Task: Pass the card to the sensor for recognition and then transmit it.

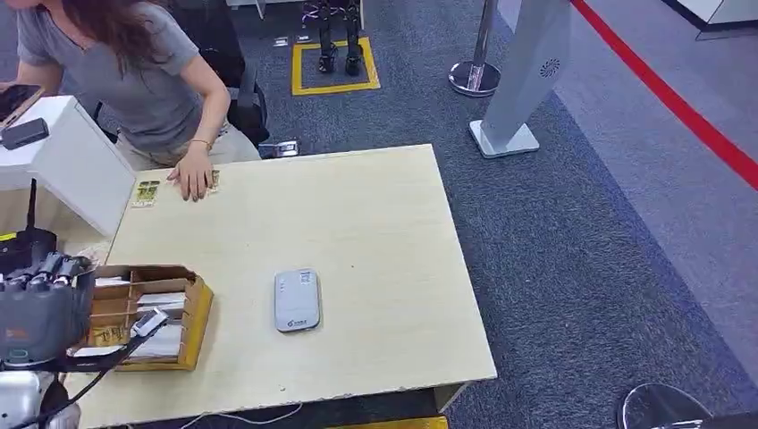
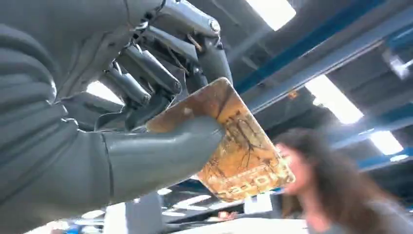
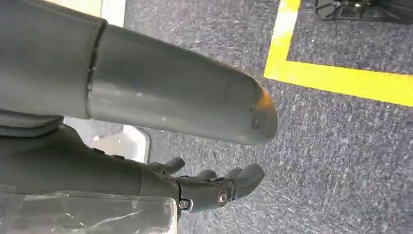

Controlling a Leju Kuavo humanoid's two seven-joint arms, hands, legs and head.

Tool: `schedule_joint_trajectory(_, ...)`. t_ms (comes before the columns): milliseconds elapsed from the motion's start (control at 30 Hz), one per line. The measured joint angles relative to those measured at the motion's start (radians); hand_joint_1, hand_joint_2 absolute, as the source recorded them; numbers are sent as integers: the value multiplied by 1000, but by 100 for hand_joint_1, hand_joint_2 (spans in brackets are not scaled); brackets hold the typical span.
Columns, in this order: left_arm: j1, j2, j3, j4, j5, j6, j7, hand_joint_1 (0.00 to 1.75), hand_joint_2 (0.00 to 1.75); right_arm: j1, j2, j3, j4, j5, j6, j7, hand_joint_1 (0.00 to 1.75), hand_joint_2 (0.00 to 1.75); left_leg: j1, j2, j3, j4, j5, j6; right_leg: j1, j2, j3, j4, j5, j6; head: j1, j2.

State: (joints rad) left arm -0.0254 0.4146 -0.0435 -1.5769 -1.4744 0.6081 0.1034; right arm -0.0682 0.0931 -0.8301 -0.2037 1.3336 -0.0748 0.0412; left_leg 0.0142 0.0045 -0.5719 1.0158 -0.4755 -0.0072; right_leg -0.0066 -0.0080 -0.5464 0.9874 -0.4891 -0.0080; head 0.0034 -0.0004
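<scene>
- Pinching a worn gold-and-brown patterned card (image 2: 234,146) between its thick grey thumb and dark fingers (image 2: 146,73), the left hand (image 2: 122,122) has the task's thing firmly in its hold; in the left wrist view most of the card sticks out past the thumb.
- In the head view the left hand (image 1: 40,308) sits at the table's near left corner, just beside the open cardboard box of sorted cards (image 1: 147,317).
- The small grey-white rounded sensor pad (image 1: 297,300) lies flat on the pale wooden table (image 1: 375,223), apart from the hand, with nothing on it.
- My judgement: the pick-up is done; presenting the card to the sensor and handing it on are both left.
- A person in a grey shirt (image 1: 143,80) leans over the far edge, one hand resting on a few cards (image 1: 147,192) there.
- The right hand (image 3: 214,187) hangs over dark carpet, its fingers loosely apart and holding nothing.
- Hard to make out: the card's print is blurred, and from the head view the card in the hand cannot be distinguished.
</scene>
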Motion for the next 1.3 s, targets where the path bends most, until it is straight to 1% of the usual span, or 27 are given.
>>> schedule_joint_trajectory(33, -93, 35, 21, 107, 13, -3, -12, 175, 175, -9, 0, 8, 0, 17, 5, 4, 0, 175, 0, -1, 0, 0, 1, -1, 0, 0, 0, 0, 1, -1, 2, 0)
schedule_joint_trajectory(133, -234, 86, 43, 294, 25, 7, -39, 175, 175, -20, 0, 20, 0, 29, 15, 11, 0, 175, 0, 0, 0, 0, 2, -2, 0, 0, -1, 1, 2, -3, 2, 0)
schedule_joint_trajectory(167, -270, 94, 44, 345, 23, 8, -43, 175, 175, -22, 0, 23, 0, 32, 16, 12, 0, 175, 0, 0, 0, 0, 2, -3, 0, 1, -1, 1, 2, -3, 2, 0)
schedule_joint_trajectory(300, -360, 120, 44, 494, 18, 10, -50, 175, 175, -27, 0, 36, 0, 39, 19, 19, 0, 175, 0, 1, 0, 0, 2, -3, 0, 2, -1, 1, 2, -3, 2, 0)
schedule_joint_trajectory(400, -394, 126, 44, 554, 8, 13, -52, 175, 175, -29, 0, 42, 0, 39, 19, 20, 0, 175, 0, 1, 0, 0, 2, -3, 0, 2, -1, 1, 2, -3, 2, 0)
schedule_joint_trajectory(500, -419, 129, 43, 598, 2, 18, -59, 175, 175, -30, 0, 44, 0, 41, 24, 21, 0, 175, 0, 1, 0, 0, 2, -2, 0, 2, -2, 0, 2, -3, 2, 0)
schedule_joint_trajectory(733, -451, 129, 28, 645, 26, 25, -116, 175, 175, -31, 0, 50, 0, 49, 31, 21, 0, 175, 0, 1, 0, 0, 2, -2, 0, 2, -2, 0, 2, -3, 2, 0)
schedule_joint_trajectory(1000, -449, 119, -15, 627, 40, 27, -160, 175, 175, -35, 0, 62, 0, 54, 32, 21, 0, 175, 0, 1, 0, 0, 2, -2, 0, 3, -2, 0, 2, -3, 2, 0)
schedule_joint_trajectory(1167, -443, 110, -32, 582, 42, 27, -163, 173, 175, -36, 0, 66, 0, 54, 32, 21, 0, 175, 0, 1, 0, 0, 1, -2, 0, 3, -2, 0, 2, -3, 1, 0)
schedule_joint_trajectory(1200, -441, 108, -34, 575, 42, 27, -163, 51, 175, -36, 0, 66, 0, 53, 32, 21, 0, 175, 0, 1, 0, 0, 1, -2, 0, 3, -2, 0, 2, -3, 2, 0)
schedule_joint_trajectory(1233, -439, 106, -35, 569, 42, 27, -163, 0, 175, -36, 0, 66, 0, 53, 32, 21, 0, 175, 0, 1, 0, 0, 1, -2, 0, 3, -2, 0, 2, -3, 2, 0)
schedule_joint_trajectory(1300, -435, 104, -36, 558, 45, 27, -163, 0, 175, -36, 0, 66, 0, 52, 32, 21, 0, 175, 0, 2, 0, 0, 1, -2, 0, 3, -2, 0, 3, -3, 2, 0)
